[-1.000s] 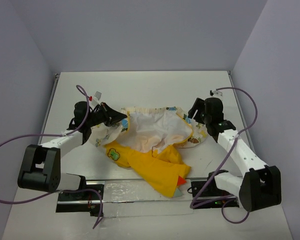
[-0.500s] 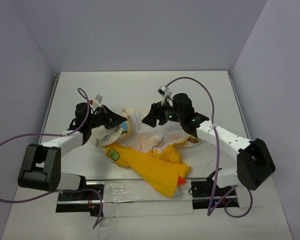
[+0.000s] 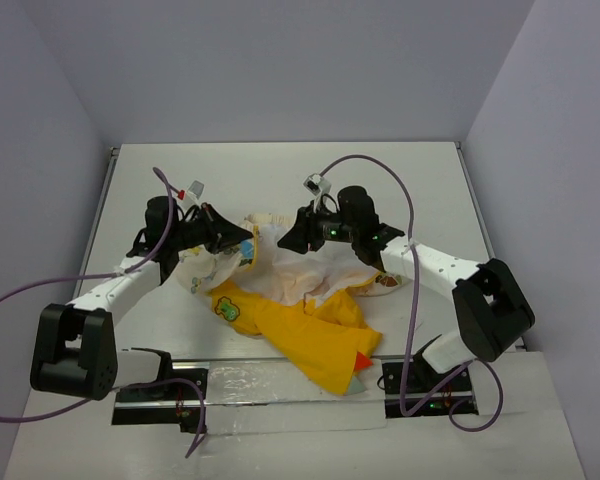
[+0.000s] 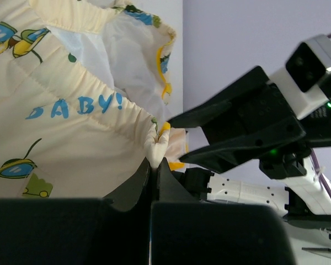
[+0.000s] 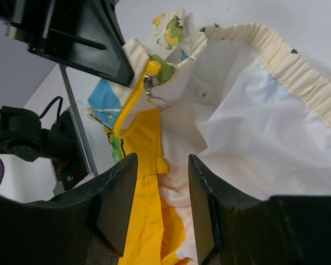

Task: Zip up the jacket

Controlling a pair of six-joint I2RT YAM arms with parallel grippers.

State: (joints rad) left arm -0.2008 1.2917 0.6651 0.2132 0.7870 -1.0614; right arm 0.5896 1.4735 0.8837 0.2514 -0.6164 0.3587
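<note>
Right hand point(image 3: 288, 240) swung leftward, spread; left hand point(image 3: 245, 240) pinches jacket point(image 3: 310, 335); white table point(image 3: 280, 170), lilac walls point(image 3: 280, 70).

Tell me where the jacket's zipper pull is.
In the right wrist view the zipper pull hangs upper left of centre, on the jacket edge pinched by the left gripper, ahead of the right gripper.

A white table point(image 3: 280, 165) sits in a pale lavender booth: a back wall point(image 3: 280, 70), a left wall point(image 3: 30, 150) and a right wall point(image 3: 555, 150) close it in. A glossy clear strip point(image 3: 270, 398) lies along its near edge. Light is soft, even.
</note>
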